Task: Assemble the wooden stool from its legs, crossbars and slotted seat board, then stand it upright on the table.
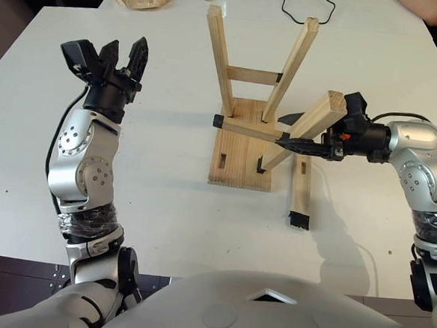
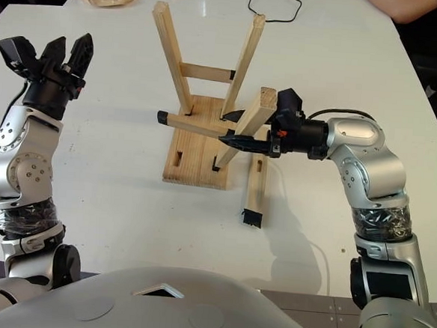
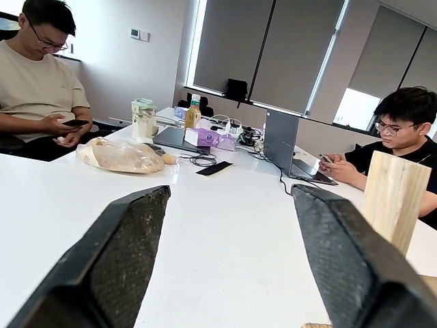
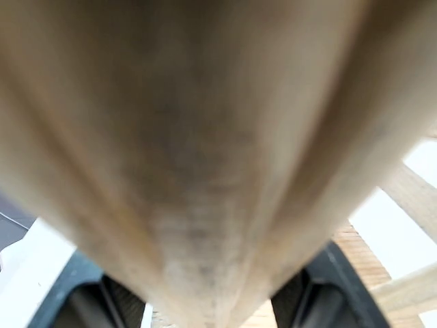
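While the left gripper point(image 1: 124, 52) hangs raised over the left of the table point(image 1: 155, 205), fingers spread and empty, the seat board point(image 1: 237, 169) lies flat mid-table with two legs point(image 1: 220, 59) standing in it. The right gripper point(image 1: 293, 143) clamps a tilted leg point(image 1: 318, 117) above a loose leg point(image 1: 300, 192).

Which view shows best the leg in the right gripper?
Right eye view: whole leg, tilted, lower end at the seat board. Left eye view matches; right wrist view sees its face close, between the jaws.
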`<state>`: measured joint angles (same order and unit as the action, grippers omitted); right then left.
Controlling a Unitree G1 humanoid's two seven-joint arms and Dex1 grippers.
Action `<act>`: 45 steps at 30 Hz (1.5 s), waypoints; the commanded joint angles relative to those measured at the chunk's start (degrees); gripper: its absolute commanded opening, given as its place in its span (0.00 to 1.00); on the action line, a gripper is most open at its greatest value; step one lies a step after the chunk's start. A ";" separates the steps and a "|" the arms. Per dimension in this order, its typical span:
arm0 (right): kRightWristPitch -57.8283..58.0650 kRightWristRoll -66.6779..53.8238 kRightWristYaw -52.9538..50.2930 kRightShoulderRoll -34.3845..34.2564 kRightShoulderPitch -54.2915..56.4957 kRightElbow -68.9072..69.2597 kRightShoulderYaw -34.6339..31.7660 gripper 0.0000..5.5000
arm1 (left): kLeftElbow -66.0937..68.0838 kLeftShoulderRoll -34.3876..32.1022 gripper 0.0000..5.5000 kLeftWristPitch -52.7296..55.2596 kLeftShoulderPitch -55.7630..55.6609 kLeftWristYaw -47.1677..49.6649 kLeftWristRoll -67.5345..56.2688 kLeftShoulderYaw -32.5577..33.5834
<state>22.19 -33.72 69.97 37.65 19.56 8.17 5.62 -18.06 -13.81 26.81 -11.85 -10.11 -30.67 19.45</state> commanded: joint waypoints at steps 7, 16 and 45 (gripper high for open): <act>-7.62 12.50 2.24 0.45 -1.51 -6.16 9.05 0.37 | -1.62 4.39 0.60 1.41 1.21 2.13 -2.24 -3.12; -13.64 16.34 2.26 -0.10 0.35 -17.79 12.54 0.37 | -2.78 4.79 0.60 0.65 3.20 2.52 0.89 -5.74; 8.14 33.51 -34.05 6.54 -28.59 24.88 8.40 0.62 | -2.48 7.06 0.60 -5.75 18.52 7.67 5.50 -0.35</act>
<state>32.53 -3.12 34.22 40.98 -8.91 35.29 12.54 -21.01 -6.54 21.46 7.39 -2.55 -25.85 19.53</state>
